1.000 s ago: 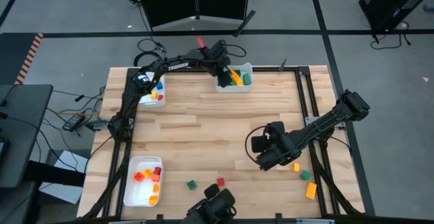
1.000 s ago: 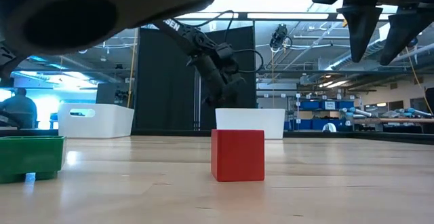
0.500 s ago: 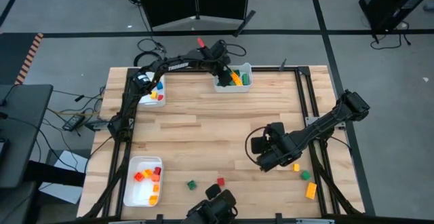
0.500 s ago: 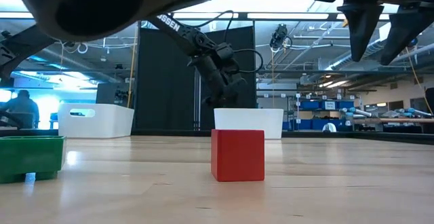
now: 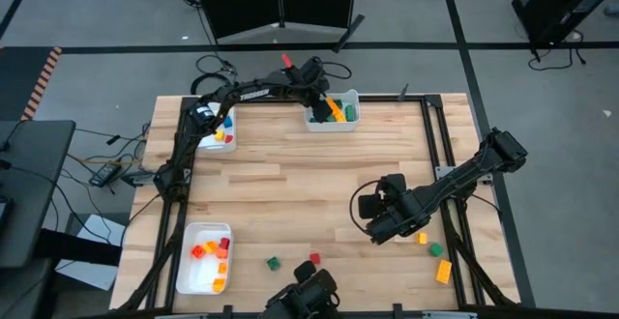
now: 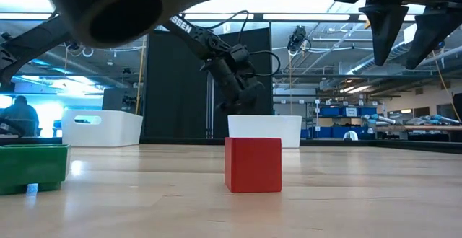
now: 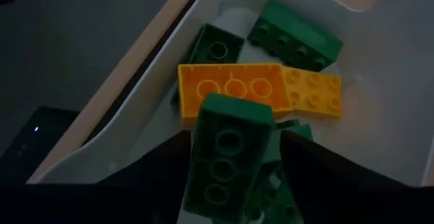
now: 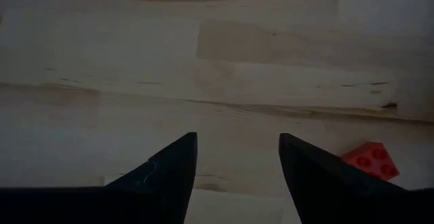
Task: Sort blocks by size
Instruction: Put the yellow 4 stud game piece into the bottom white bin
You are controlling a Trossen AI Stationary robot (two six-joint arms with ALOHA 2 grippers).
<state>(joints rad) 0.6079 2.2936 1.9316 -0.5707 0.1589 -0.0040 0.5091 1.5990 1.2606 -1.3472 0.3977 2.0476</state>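
A long green brick (image 7: 227, 157) hangs upright between the left fingers, above an orange brick (image 7: 230, 89) and more green ones. A red brick (image 8: 369, 159) lies flat just beyond the right fingers.

White letters "SSEN" on the left arm (image 6: 189, 30).

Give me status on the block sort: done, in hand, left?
Done: three trays each hold blocks. In hand: left gripper over the far tray, a long green block between its fingers. Right gripper hangs open, empty. Left: loose blocks on the table, including red and green.
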